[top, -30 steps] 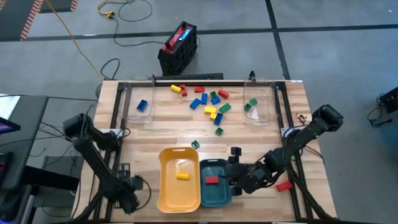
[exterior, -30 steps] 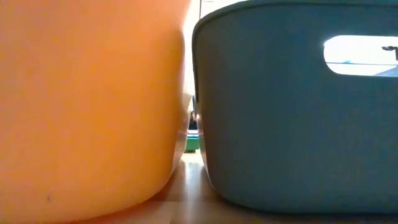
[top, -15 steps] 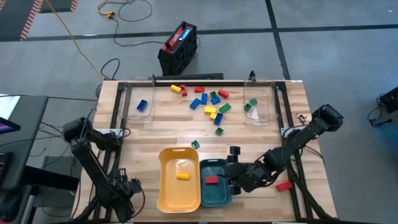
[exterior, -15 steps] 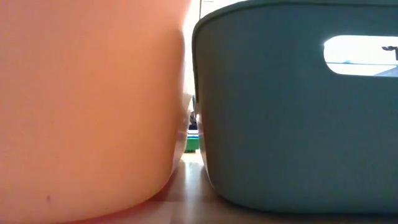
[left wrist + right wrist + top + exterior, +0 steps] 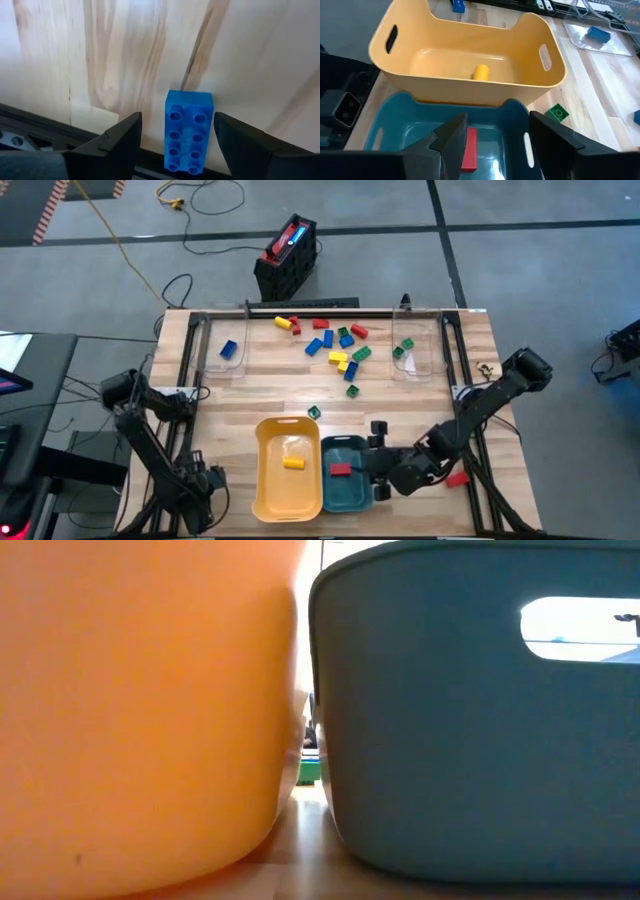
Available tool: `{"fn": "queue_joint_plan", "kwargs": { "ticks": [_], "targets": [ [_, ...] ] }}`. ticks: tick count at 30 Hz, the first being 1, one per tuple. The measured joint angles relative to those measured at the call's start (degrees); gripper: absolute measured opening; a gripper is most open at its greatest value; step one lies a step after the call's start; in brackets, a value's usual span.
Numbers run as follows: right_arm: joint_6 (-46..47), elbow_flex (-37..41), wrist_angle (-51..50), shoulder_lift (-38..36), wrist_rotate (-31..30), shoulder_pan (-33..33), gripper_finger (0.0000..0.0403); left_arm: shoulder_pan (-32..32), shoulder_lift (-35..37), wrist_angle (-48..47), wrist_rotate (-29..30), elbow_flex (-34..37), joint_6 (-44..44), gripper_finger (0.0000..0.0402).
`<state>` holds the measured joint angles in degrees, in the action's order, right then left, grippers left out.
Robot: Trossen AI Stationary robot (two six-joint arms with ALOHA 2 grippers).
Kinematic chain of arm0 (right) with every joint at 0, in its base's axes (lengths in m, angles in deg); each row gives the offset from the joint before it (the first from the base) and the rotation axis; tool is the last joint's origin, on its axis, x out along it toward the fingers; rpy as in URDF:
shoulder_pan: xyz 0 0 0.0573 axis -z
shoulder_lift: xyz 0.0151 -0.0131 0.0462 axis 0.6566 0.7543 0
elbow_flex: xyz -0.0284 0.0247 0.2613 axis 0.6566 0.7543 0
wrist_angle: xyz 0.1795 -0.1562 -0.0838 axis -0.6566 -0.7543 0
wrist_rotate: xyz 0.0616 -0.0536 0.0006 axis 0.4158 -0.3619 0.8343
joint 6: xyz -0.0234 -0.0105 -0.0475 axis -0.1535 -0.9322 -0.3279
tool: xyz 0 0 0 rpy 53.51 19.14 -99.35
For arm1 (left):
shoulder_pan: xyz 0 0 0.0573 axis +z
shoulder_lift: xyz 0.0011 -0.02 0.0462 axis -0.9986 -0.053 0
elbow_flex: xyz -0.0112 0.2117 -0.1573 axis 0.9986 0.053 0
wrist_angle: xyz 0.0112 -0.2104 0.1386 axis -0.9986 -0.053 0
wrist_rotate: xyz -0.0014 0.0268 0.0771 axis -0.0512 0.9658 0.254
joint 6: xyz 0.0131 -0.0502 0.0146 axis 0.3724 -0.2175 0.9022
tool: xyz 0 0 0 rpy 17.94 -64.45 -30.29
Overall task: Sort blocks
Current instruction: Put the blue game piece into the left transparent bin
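Right gripper [image 5: 381, 476] eased nearer, prob. above teal tray [image 5: 345, 492] w/ red block [image 5: 341, 470]

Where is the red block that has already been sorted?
In the high view, the small red plastic block lies inside the teal oblong tray near the table's front edge, right of the yellow oblong tray.

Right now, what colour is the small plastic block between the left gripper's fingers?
Blue: a studded blue block lies on the wood between the open left gripper fingers. Left wrist view shows it best.
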<state>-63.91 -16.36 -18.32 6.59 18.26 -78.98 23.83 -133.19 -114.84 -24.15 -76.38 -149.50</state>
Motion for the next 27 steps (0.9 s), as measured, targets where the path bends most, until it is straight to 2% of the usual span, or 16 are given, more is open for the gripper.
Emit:
{"fn": "queue_joint_plan", "kwargs": {
  "ticks": [4, 10, 15, 18, 23, 27],
  "targets": [
    [0.3, 0.0, 0.0, 0.0, 0.0, 0.1, 0.0214, -1.4, 0.0, 0.7, 0.0, 1.0, -2.0, 0.0242],
    [0.4, 0.0, 0.0, 0.0, 0.0, 0.1, 0.0197, -2.1, 0.1, 7.6, -0.2, 4.7, -3.5, 0.0242],
    [0.4, 0.0, -0.1, 0.0, 0.0, 0.1, 0.0192, -2.1, 0.3, 9.8, -0.6, 6.0, -3.2, 0.0237],
    [0.4, 0.0, -0.1, 0.0, 0.0, 0.1, 0.0192, -2.0, 0.2, 10.4, -0.9, 5.8, -2.5, 0.0210],
    [0.4, 0.0, -0.1, 0.0, 0.0, 0.1, 0.0192, -2.1, 0.2, 10.4, -1.4, 5.8, -2.5, 0.0134],
    [0.4, 0.0, -0.1, 0.0, 0.1, 0.1, 0.0192, -2.1, 0.4, 10.3, -1.4, 5.8, -2.6, 0.0134]
  ]
}}
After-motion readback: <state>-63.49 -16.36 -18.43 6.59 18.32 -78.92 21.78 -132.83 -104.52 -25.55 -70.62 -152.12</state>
